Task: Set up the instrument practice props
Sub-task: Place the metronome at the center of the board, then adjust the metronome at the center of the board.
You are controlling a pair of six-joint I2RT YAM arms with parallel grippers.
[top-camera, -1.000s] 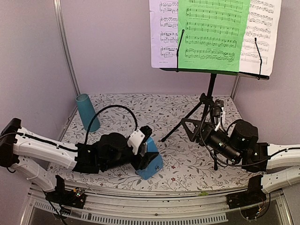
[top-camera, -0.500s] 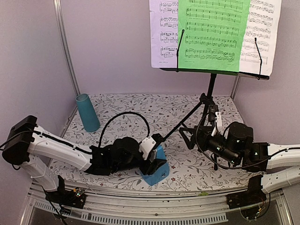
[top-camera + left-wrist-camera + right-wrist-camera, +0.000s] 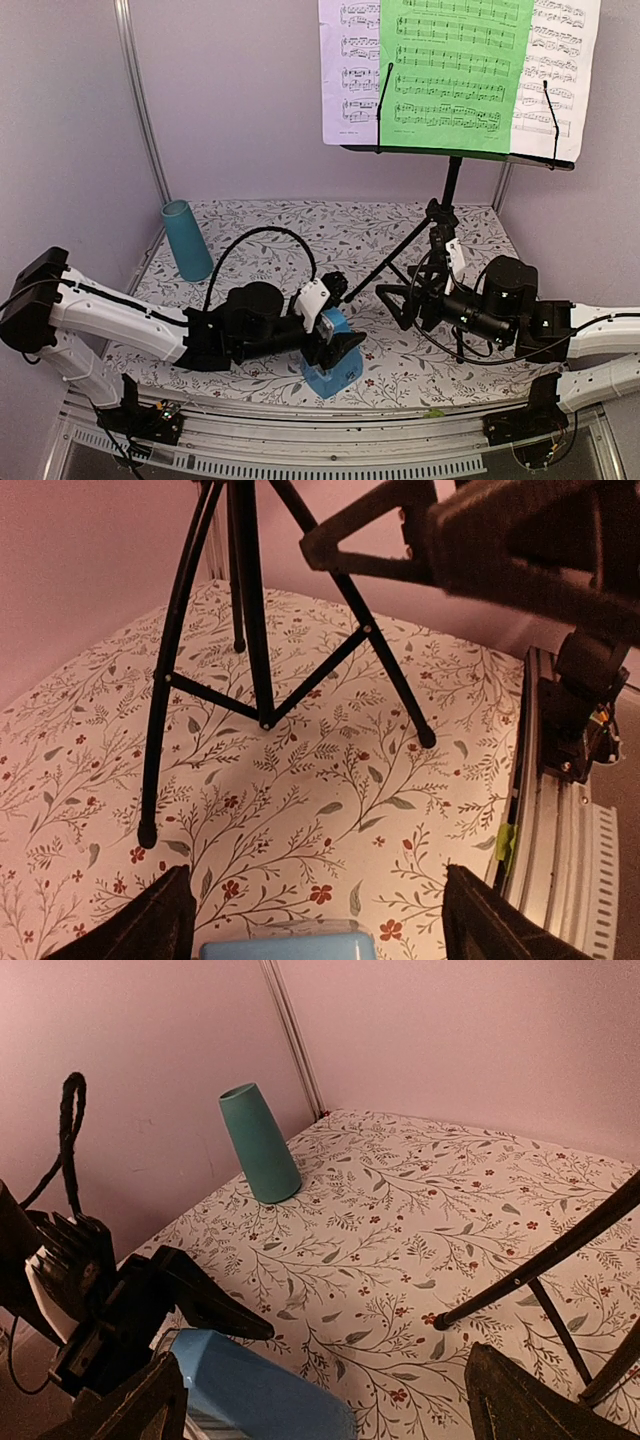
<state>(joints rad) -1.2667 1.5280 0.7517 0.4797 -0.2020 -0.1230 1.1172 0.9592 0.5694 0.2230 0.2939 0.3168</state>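
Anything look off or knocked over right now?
Nothing stands out. The music stand is upright with its pages in place, the teal cup stands, and the blue metronome sits on the table between the left tool's open fingers.

Up top, the sheet-music pages [image 3: 455, 70] run off the upper edge, their notes too small to read. They hide nearly all the desk of the music stand [image 3: 452, 190]; only its lower lip shows. The right arm [image 3: 500, 300] covers part of the tripod legs. The left pincer [image 3: 342, 318] masks the upper half of the metronome [image 3: 332, 380]. From the left wrist, just a blue sliver of it shows at the bottom edge, the stand's pole is cut off above, and the right arm is a dark blur. The right wrist view crops the metronome below.
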